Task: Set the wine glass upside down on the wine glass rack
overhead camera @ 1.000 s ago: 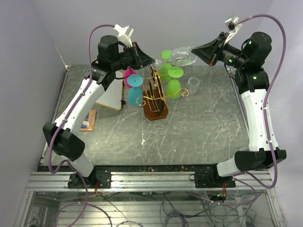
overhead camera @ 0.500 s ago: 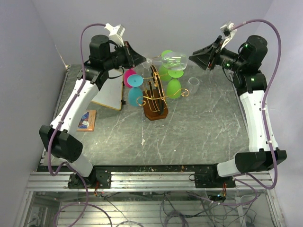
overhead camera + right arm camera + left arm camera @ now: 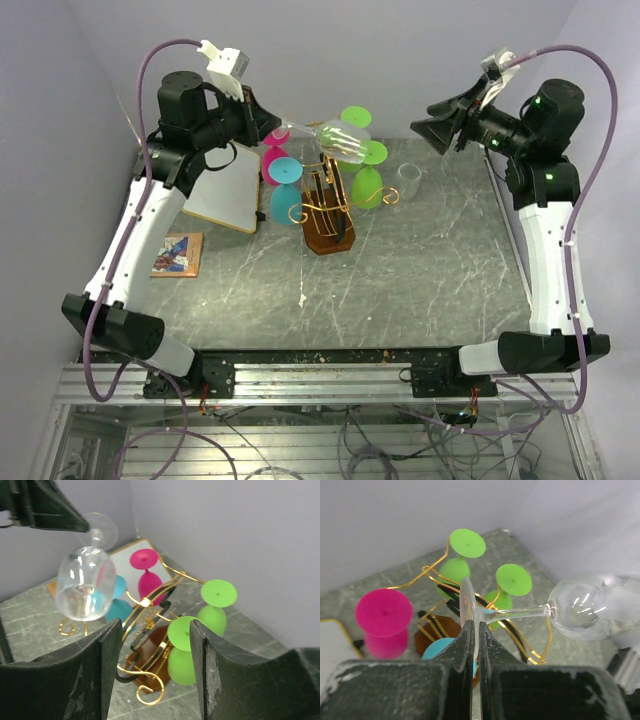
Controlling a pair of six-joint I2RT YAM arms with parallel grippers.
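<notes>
A clear wine glass [image 3: 340, 140] lies on its side in the air above the wine glass rack [image 3: 325, 205], a gold wire stand on a brown base. My left gripper [image 3: 270, 124] is shut on the edge of the glass's round foot [image 3: 466, 600], with the stem and bowl [image 3: 590, 607] pointing away to the right. In the right wrist view the bowl [image 3: 82, 585] hangs at upper left, apart from my right gripper [image 3: 155, 622]. That gripper is open and holds nothing. In the top view the right gripper [image 3: 420, 128] sits off to the right of the glass.
Green [image 3: 365, 170], pink [image 3: 272, 160] and teal [image 3: 285, 190] glasses hang upside down on the rack's arms. A clear tumbler [image 3: 408, 180] stands right of the rack. A white board [image 3: 225, 195] and a small card [image 3: 178, 253] lie at the left.
The right gripper has opened, let go of the glass bowl and drawn back to the right. The left gripper, still shut on the foot, has carried the glass leftward.
</notes>
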